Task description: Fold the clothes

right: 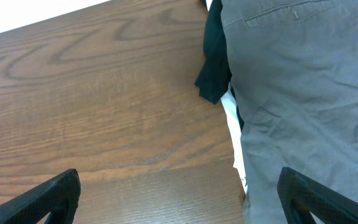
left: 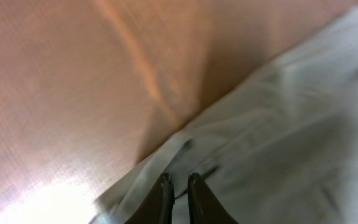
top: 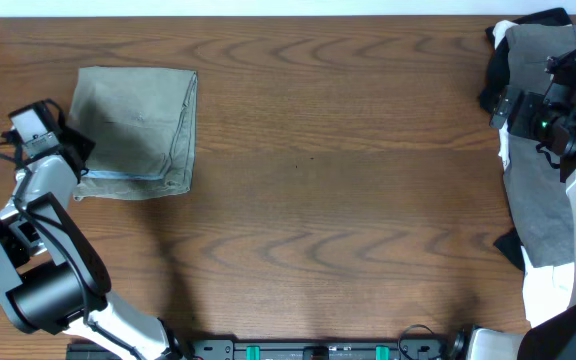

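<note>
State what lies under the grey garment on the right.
Beneath the grey garment, black cloth and white cloth peek out; their extent, and anything else below, is covered.

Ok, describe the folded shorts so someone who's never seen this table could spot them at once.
Start at the left end of the wooden table, near the left gripper. The khaki-olive shorts lie there, folded into a square with a pale blue strip at one edge. The other clothes are a loose grey, black and white pile at the right edge.
</note>
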`<state>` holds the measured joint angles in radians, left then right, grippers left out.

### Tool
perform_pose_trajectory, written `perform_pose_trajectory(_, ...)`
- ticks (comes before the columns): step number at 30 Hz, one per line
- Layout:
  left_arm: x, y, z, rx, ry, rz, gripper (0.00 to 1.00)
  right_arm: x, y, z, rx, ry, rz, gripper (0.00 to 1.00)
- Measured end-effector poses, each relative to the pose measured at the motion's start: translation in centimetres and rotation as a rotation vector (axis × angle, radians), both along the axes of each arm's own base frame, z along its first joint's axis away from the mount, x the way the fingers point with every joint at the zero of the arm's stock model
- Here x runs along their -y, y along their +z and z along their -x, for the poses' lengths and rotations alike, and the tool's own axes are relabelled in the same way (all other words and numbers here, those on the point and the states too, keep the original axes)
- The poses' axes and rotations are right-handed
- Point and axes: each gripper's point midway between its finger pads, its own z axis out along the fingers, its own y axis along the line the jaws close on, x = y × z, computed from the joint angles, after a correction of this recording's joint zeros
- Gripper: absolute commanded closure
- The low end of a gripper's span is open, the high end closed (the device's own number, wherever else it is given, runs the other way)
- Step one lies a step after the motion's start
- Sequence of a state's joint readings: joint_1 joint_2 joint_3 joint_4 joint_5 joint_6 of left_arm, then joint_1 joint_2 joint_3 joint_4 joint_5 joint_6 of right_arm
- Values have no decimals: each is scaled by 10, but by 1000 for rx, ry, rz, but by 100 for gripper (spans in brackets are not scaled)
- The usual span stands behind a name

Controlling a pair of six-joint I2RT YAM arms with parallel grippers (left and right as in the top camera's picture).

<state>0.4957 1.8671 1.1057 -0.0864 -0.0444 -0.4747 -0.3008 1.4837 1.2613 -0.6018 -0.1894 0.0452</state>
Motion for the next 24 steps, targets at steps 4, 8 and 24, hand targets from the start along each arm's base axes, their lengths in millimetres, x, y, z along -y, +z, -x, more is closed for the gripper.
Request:
perform_pose_trajectory(4,-4,-6,12,-18,62,41,88,0,0,0,0,0,0,1)
perform_pose_trajectory(8,-3,-13,20,-34,89,49,88,0,0,0,0,-1,0,1)
perform_pose_trajectory(24,48,50,-9,154,-70,71,94,0,0,0,0,0,0,1)
